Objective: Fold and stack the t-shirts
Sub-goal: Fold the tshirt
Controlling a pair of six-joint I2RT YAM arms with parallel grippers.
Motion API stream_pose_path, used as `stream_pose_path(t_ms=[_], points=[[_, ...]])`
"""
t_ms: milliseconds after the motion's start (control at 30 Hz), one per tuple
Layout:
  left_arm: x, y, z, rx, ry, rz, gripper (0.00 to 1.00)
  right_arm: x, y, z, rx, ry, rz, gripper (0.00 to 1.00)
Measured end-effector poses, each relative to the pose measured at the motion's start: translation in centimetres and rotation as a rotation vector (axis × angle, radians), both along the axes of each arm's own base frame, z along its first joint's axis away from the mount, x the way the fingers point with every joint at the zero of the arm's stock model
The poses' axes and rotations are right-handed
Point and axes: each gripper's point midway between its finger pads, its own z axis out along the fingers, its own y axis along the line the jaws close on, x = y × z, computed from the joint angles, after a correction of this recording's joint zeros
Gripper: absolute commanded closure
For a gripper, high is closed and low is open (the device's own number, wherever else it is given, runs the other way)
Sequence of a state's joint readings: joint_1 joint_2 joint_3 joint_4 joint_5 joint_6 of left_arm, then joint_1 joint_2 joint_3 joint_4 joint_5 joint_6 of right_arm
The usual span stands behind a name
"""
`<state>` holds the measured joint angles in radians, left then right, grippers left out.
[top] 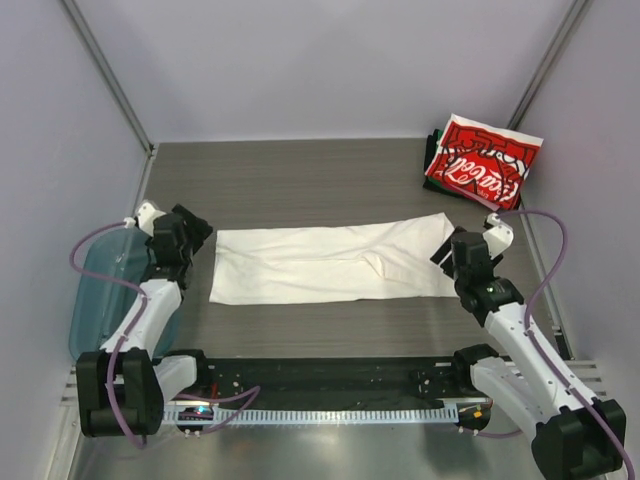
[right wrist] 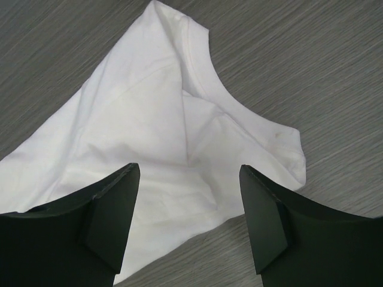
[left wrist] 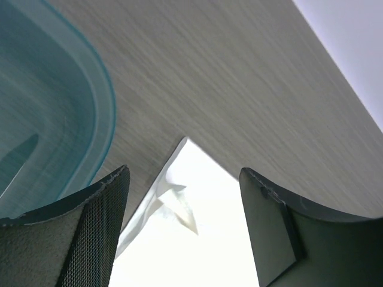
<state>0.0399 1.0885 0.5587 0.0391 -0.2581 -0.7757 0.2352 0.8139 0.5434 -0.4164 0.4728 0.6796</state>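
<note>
White tee laid flat lengthwise, left gripper and right gripper at its ends (both jaws spread), red tee back right.

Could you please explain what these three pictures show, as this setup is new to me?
Two robot arms stand at the near edge of a table. The wide picture looks down from above and behind them; the other two come from a camera on each wrist. A white t-shirt, folded into a long strip, lies in the middle. A folded stack, red shirt on top, sits far right; a teal bin stands at the left. The left gripper and right gripper are open at the shirt's ends, holding nothing.
</note>
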Motion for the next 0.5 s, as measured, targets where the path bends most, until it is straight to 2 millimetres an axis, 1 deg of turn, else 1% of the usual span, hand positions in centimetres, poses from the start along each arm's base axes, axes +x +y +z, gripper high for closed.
stream_pose_path(t_ms=[67,133,200,267,333,400,433,500], points=[[0.6,-0.1,1.1,0.016,-0.013,-0.014,0.25,0.3,0.5,0.2,0.013,-0.005,0.025,0.27],[1.6,-0.9,2.0,0.042,-0.012,-0.054,0.25,0.9,1.5,0.0,0.034,0.018,0.073,0.27],[2.6,-2.6,2.4,0.067,0.000,-0.119,0.26,2.0,3.0,-0.3,0.069,0.050,0.131,0.27],[3.4,-4.7,2.3,0.100,0.024,-0.197,0.26,3.1,4.6,-1.3,0.107,0.101,0.187,0.27],[3.8,-7.3,1.6,0.137,0.056,-0.289,0.25,3.6,5.9,-2.4,0.136,0.134,0.230,0.26],[3.8,-9.3,0.5,0.164,0.096,-0.359,0.25,3.7,6.9,-3.5,0.162,0.170,0.266,0.27],[3.7,-10.1,-0.3,0.177,0.120,-0.393,0.25,3.6,7.3,-3.8,0.174,0.182,0.281,0.27],[3.5,-10.6,-1.9,0.190,0.173,-0.421,0.26,3.7,7.8,-4.1,0.192,0.189,0.302,0.26]])
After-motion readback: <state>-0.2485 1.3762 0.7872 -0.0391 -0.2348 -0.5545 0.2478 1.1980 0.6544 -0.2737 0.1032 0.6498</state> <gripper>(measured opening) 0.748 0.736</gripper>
